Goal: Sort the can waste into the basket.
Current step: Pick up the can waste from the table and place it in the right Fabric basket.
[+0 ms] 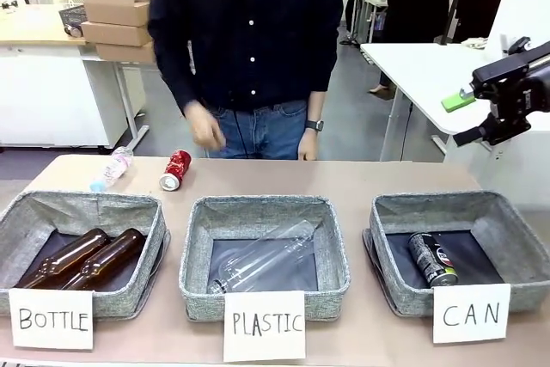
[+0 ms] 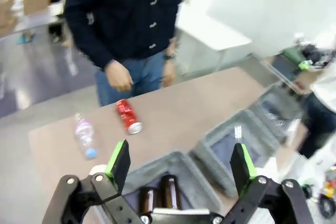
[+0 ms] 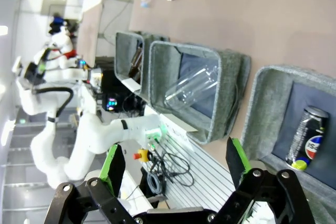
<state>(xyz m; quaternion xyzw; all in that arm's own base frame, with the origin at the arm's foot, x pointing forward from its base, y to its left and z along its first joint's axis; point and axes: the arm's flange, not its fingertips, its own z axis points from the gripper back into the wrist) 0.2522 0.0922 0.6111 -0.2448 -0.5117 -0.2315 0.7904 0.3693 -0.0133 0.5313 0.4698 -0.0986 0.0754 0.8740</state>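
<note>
Tabletop [image 1: 387, 180]: red can [image 1: 175, 169] lies near far edge.

In the front view my right hand [image 1: 464, 118] runs into the picture's right edge, which cuts off its arm. The person's hand [image 1: 204, 131] above the counter's [image 1: 344, 178] far edge is a blur, and I cannot tell its fingers apart. The brown glass bottles [image 1: 82, 259] lose their near ends behind the BOTTLE basket's [image 1: 86, 204] front wall. My left wrist view is soft: the red can's [image 2: 128, 116] print is unreadable, and my left hand [image 2: 180, 156] covers the bottles' near ends. In my right wrist view, the right edge crops the CAN basket [image 3: 262, 103].
</note>
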